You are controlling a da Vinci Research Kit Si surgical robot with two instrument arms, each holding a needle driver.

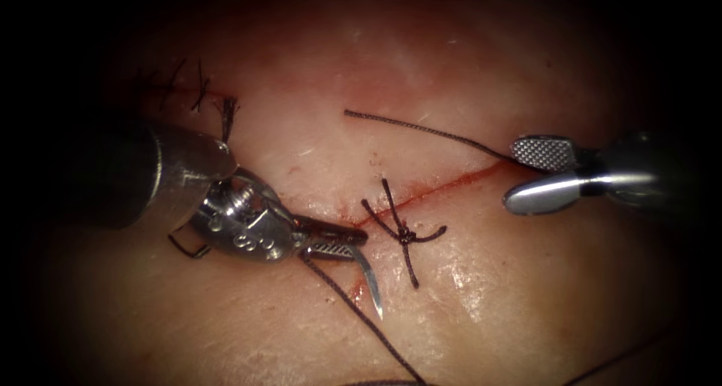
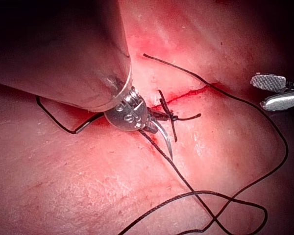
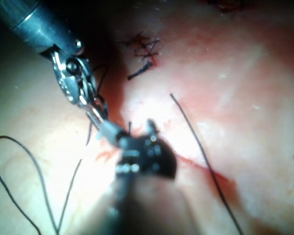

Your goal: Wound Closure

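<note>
On the tissue (image 1: 481, 296), the left end effector (image 1: 338, 241) sits at the cut's (image 1: 451, 184) left end, with the needle (image 1: 370, 281) below it and a knot (image 1: 406, 235) just right. The right end effector (image 1: 545, 174) lies at the cut's right end, the thread (image 1: 421, 129) touching it.

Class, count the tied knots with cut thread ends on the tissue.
At least 4: one knot on the cut near the left tool; a row of three or more along a separate closed cut at the upper left. More may hide behind that tool.

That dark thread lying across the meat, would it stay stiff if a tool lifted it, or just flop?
Probably flop: the thread lies in loose curves and loops over the tissue. It looks light. Its free end holds a gentle curve, so maybe slightly springy.
</note>
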